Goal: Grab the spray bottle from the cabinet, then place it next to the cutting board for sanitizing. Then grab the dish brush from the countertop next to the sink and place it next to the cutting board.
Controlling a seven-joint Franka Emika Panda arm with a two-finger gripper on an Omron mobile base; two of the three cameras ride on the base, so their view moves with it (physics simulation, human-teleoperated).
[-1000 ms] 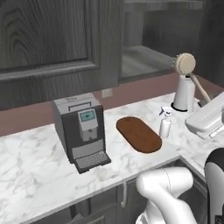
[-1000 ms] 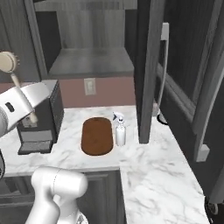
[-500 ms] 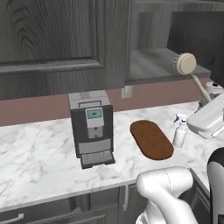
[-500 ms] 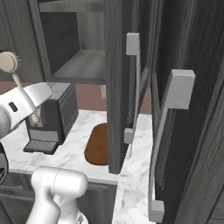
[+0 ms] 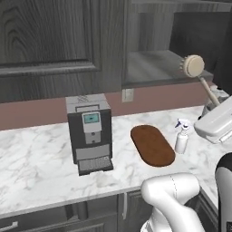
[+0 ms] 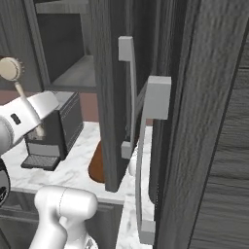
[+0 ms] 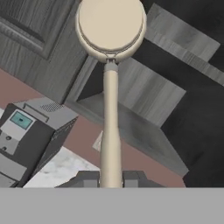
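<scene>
2 base views share countertop [image 5: 41, 176]; hand view close, upward.

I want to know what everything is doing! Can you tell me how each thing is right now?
dish brush: held up in the air, round head on top.
gripper: shut on the brush handle.
spray bottle: upright on the countertop, beside the cutting board.
cutting board: lying flat.
cabinet: open.
coffee machine: upright, screen lit blue.

On the countertop [image 5: 41, 154], the coffee machine [image 5: 89, 131] stands left of the cutting board [image 5: 152, 144]; the spray bottle [image 5: 181, 136] stands just right of it, below the cabinet [image 5: 158, 41].
</scene>
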